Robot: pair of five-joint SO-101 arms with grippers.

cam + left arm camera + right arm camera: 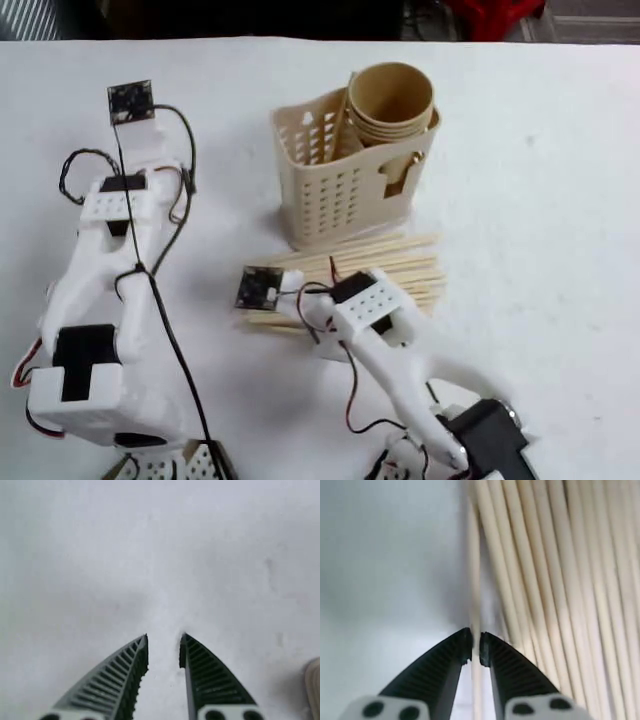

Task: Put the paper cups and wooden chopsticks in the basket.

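The cream perforated basket (pixel 315 195) stands at the table's middle back. It holds a stack of tan paper cups (pixel 392 95) and one leaning chopstick (pixel 347 112). A pile of wooden chopsticks (pixel 400 262) lies flat just in front of the basket. The right arm (pixel 370 305) hangs over the pile's left end. My right gripper (pixel 475 642) is closed on a single chopstick (pixel 474 580) at the edge of the pile (pixel 555 580). My left gripper (pixel 163 642) stands open over bare white table with nothing between its fingers.
The left arm (pixel 120 200) stands at the left of the white table (pixel 540 200), apart from the basket, with black cables along it. A beige edge (pixel 315 690) shows at the border of the left wrist view.
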